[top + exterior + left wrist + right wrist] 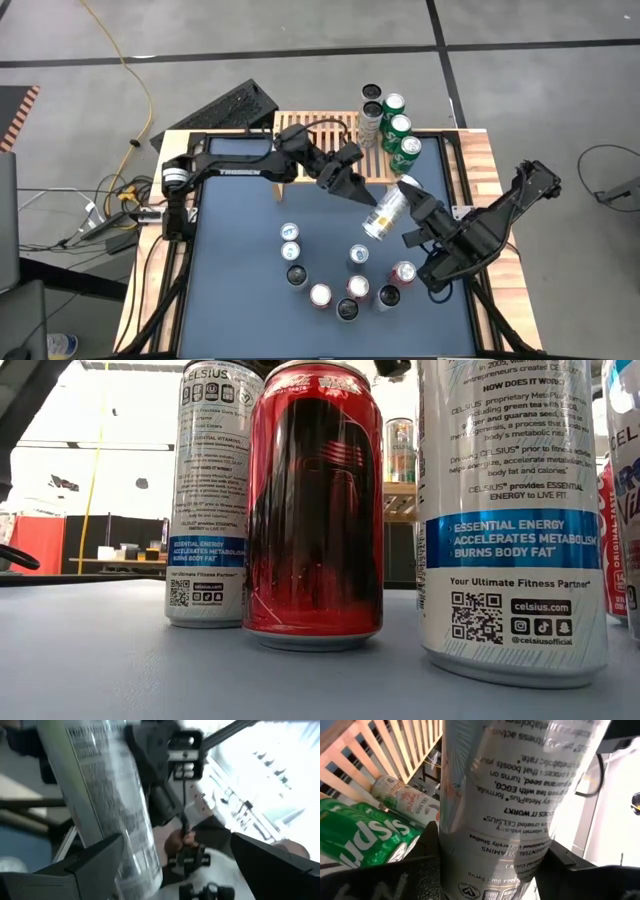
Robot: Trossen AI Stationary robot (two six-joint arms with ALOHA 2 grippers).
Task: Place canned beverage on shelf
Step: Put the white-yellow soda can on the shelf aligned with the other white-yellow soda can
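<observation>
A: Where's the can?
B: The white can (385, 213) hangs tilted above the bench (230, 290), clamped in the right claw (412, 212), just off the shelf (320, 135) corner.
A: And the left claw?
B: The left claw (350, 187) gapes wide beside the can. Green cans (400, 135) stand on the shelf; more cans (322, 295) ring the bench below.

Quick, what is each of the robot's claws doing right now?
Left gripper: open, empty, beside the can.
Right gripper: closed on a white Celsius can, tilted above the table.
</observation>
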